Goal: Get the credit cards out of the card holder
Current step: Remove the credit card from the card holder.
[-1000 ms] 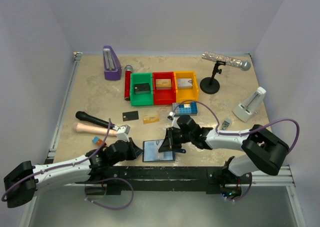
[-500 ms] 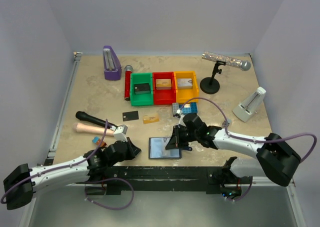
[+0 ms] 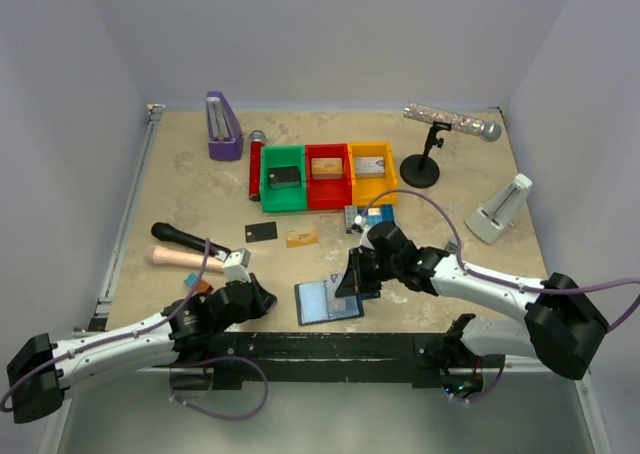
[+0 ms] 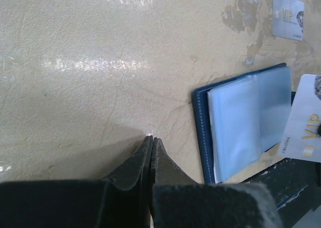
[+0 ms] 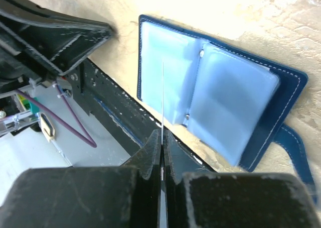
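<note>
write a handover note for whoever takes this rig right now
left gripper: shut, empty, tips low over the table, just left of the card holder.
right gripper: shut on a silvery card, held on edge over the open holder; the card looks clear of the pockets.
done: black card and gold-tan card lie flat on the table beyond the holder.
left: set the held card down, then check the pockets; whether more cards are inside cannot be told from here.
</note>
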{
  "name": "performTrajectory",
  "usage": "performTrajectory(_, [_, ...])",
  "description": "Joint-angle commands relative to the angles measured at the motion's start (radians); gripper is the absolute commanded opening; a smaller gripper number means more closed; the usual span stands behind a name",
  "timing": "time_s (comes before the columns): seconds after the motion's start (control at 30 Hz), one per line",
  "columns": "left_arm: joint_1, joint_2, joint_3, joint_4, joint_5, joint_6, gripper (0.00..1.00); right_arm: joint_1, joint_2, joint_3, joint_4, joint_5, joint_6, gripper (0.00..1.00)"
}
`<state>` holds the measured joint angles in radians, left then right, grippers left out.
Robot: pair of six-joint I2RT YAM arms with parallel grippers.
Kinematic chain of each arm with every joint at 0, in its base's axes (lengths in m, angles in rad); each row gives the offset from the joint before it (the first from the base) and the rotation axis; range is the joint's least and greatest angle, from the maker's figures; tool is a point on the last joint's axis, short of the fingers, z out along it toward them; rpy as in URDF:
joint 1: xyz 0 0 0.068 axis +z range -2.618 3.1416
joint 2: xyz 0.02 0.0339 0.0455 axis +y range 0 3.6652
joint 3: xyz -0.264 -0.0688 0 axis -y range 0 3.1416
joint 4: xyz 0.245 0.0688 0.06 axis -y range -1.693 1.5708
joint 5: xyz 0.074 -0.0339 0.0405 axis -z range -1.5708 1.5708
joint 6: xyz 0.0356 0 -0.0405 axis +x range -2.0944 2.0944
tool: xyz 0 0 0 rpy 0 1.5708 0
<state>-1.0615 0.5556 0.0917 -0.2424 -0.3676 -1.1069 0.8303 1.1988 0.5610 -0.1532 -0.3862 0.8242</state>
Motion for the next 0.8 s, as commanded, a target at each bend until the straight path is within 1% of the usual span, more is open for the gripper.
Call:
performTrajectory(0.0, [0.000, -0.069, 0.037, -0.006, -0.002, 0.019, 0.03, 0.015, 0.041, 0.056, 0.015, -0.020, -0.019, 0.00])
performTrajectory(0.1, [0.000, -0.101, 0.051, 0.003, 0.005, 0.027, 0.05, 0.020, 0.054, 0.057, 0.032, -0.023, -0.007, 0.00])
performTrajectory(0.2, [0.000, -0.097, 0.068, 0.034, 0.036, 0.050, 0.09, 0.021, 0.012, 0.044, 0.033, 0.013, -0.005, 0.00])
performTrajectory(0.27, [0.000, -0.091, 0.072, 0.087, 0.071, 0.065, 0.23, 0.021, -0.063, -0.005, 0.102, 0.026, 0.012, 0.00])
performTrajectory(0.37, [0.000, -0.092, 0.053, 0.225, 0.160, 0.088, 0.53, 0.021, -0.184, -0.081, 0.257, 0.026, 0.045, 0.00])
performTrajectory(0.4, [0.000, -0.095, 0.036, 0.318, 0.189, 0.087, 0.61, 0.021, -0.227, -0.104, 0.311, 0.020, 0.061, 0.00])
performTrajectory(0.47, [0.000, -0.103, 0.013, 0.450, 0.248, 0.084, 0.70, 0.021, -0.261, -0.127, 0.386, -0.008, 0.081, 0.00])
performTrajectory(0.5, [0.000, -0.109, 0.002, 0.512, 0.266, 0.088, 0.73, 0.021, -0.265, -0.127, 0.418, -0.026, 0.092, 0.00])
performTrajectory(0.6, [0.000, -0.117, -0.006, 0.642, 0.321, 0.117, 0.75, 0.021, -0.268, -0.125, 0.484, -0.074, 0.122, 0.00])
performTrajectory(0.7, [0.000, -0.125, -0.012, 0.728, 0.363, 0.142, 0.75, 0.027, -0.266, -0.127, 0.526, -0.086, 0.141, 0.00])
performTrajectory(0.77, [0.000, -0.122, -0.012, 0.753, 0.389, 0.151, 0.74, 0.030, -0.263, -0.128, 0.559, -0.091, 0.156, 0.00])
